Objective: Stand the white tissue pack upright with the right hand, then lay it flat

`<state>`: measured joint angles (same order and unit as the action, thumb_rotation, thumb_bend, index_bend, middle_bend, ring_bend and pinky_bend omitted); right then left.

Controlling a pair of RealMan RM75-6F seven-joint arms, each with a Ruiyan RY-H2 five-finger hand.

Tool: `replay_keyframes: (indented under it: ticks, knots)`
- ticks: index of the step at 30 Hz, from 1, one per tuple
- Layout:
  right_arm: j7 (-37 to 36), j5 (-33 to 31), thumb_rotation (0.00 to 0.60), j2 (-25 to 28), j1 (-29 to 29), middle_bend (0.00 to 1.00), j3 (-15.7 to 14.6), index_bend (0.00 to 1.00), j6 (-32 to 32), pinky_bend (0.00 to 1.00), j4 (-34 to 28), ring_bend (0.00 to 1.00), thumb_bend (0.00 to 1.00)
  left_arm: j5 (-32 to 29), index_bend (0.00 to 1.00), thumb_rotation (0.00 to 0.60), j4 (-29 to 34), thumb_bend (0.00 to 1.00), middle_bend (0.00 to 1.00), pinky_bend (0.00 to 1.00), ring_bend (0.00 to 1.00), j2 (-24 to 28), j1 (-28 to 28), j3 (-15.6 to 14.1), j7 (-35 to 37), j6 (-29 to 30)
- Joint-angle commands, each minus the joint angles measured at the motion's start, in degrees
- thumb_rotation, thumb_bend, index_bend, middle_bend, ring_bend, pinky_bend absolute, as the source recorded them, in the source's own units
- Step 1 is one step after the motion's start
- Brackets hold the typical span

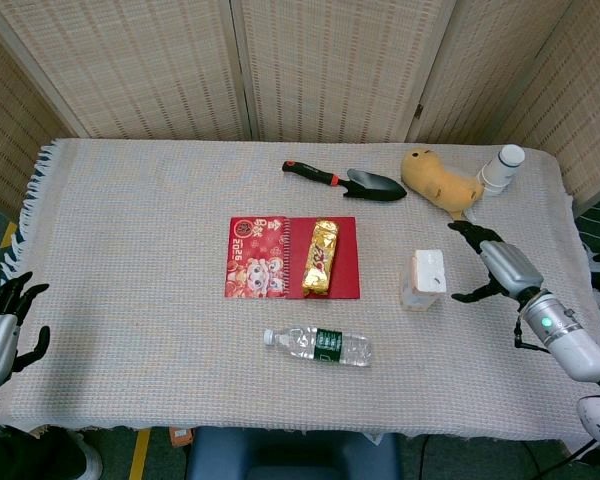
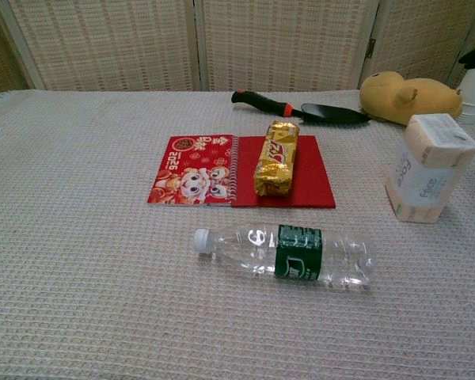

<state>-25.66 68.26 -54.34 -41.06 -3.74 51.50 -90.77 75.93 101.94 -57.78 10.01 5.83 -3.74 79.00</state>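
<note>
Standing upright, white tissue pack [image 1: 423,278] beside spread, empty right hand [image 1: 498,265] (left hand [image 1: 0,330] likewise empty).

Each robot hand [image 1: 495,266] [image 1: 2,322] has black fingers, a silver palm and a white forearm.

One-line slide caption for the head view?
Tissue pack stands upright; open right hand beside it, not touching.

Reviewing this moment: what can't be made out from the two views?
- Right hand: chest view cuts it at the right edge, only dark fingertips show.
- Left hand: head view crops it at the left edge; absent from the chest view.
- Tissue pack: printing too small to read in the head view.
- White bottle: chest view crops it at the right edge.
</note>
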Motion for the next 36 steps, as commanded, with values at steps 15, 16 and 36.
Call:
replay_keyframes:
  ticks: [15,16,36]
  knots:
    - [27.05,-29.34,0.600,1.55,-8.41,0.00,5.05,0.00,-14.19,0.00,-7.67,0.00,0.04,-0.61,0.17,0.600,0.52,0.49,0.00,0.27,0.00,0.51,-0.14,-0.11,-0.39,-0.48]
    - [27.49,-29.73,0.600,1.16,-8.79,0.00,5.05,0.00,-14.82,0.00,-7.05,0.00,0.04,-0.84,0.17,0.600,0.71,0.49,0.00,0.27,0.00,0.68,-0.09,-0.14,-0.38,-0.79]
    - [31.24,-35.43,0.600,-2.04,-13.84,0.11,3.95,0.04,-19.71,0.00,-4.49,0.01,0.04,-1.08,0.17,0.600,0.45,0.49,0.00,0.27,0.00,0.76,-0.21,0.29,0.47,-0.45]
